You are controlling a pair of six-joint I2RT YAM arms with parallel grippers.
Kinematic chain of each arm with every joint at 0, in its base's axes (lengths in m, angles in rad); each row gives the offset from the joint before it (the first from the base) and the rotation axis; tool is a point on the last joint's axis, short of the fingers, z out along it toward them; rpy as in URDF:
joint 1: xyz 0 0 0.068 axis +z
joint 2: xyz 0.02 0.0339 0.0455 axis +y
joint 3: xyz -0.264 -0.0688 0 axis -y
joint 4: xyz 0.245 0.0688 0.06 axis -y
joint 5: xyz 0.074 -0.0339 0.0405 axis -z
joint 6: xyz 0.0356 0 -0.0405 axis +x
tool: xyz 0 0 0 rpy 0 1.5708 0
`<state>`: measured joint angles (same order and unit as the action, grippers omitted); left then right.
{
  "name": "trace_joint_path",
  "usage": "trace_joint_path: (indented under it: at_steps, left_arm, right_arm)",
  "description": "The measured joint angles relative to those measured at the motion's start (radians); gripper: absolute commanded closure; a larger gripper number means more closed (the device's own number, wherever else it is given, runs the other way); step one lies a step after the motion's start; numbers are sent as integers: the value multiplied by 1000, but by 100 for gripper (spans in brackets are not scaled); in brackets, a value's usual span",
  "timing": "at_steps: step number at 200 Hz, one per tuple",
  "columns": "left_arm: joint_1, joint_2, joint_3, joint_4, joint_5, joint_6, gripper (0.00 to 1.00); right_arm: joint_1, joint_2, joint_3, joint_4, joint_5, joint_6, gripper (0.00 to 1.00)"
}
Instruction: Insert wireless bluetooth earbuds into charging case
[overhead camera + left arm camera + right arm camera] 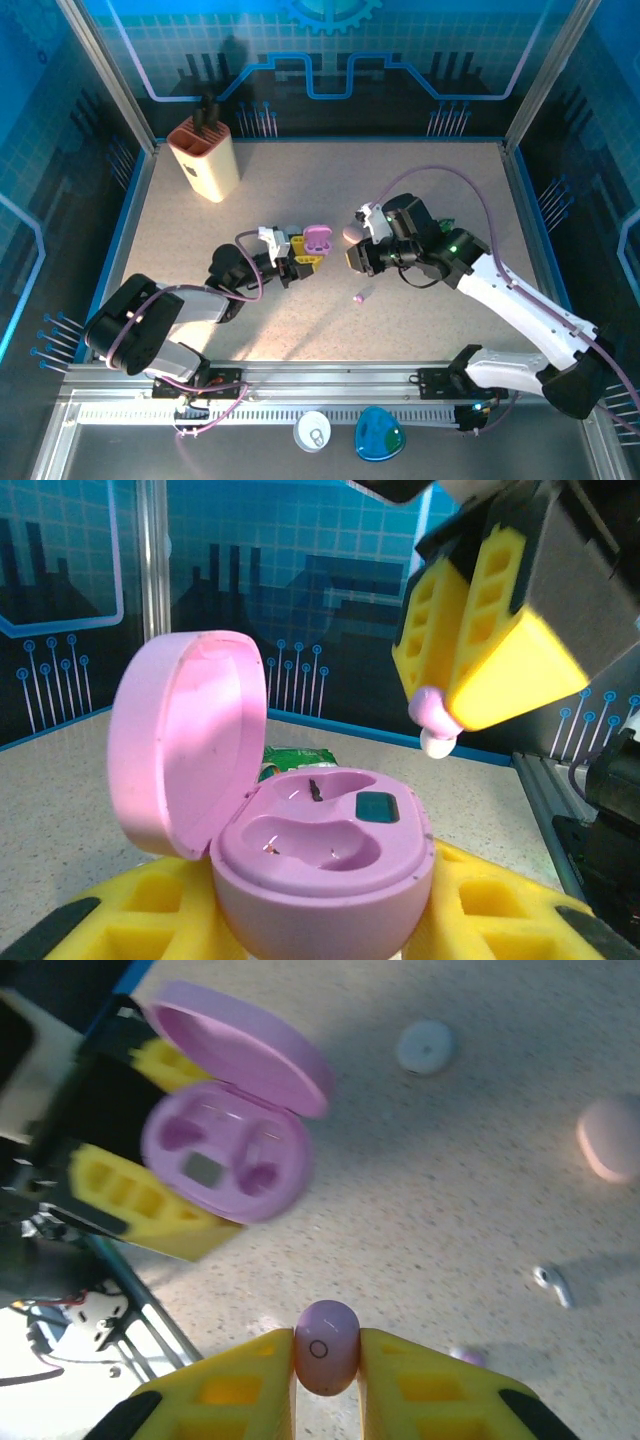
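1. a lavender bud [327, 1348], glossy and egg-round with a small ring mark on its face, is clamped between the right jaws, up off the desk [420, 180] and apart from the open case [320, 870], near it.
2. the open case, a smooth lilac-pink plastic pebble, is clamped in the left jaws; its lid stands up on the hinge, showing two bare moulded wells and a small dark square window.
3. both sets of jaws carry yellow ribbed pads [500, 660].
4. lying on the speckled desk are a white bud [553, 1285] with a stem, a loose bud [362, 297], a shut pink case [612, 1138] and a white disc [425, 1045]; a tan holder [205, 155] stands at the far left.
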<state>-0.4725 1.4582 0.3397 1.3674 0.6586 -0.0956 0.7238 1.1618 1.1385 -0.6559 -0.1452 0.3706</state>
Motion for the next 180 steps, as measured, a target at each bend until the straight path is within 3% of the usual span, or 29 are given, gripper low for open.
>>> trace_joint_path:
  at_steps: [180]
  left_arm:
    - [-10,-18,0,0,58,20,63]
  right_arm:
    - [48,125,90,103,-64,-13,78]
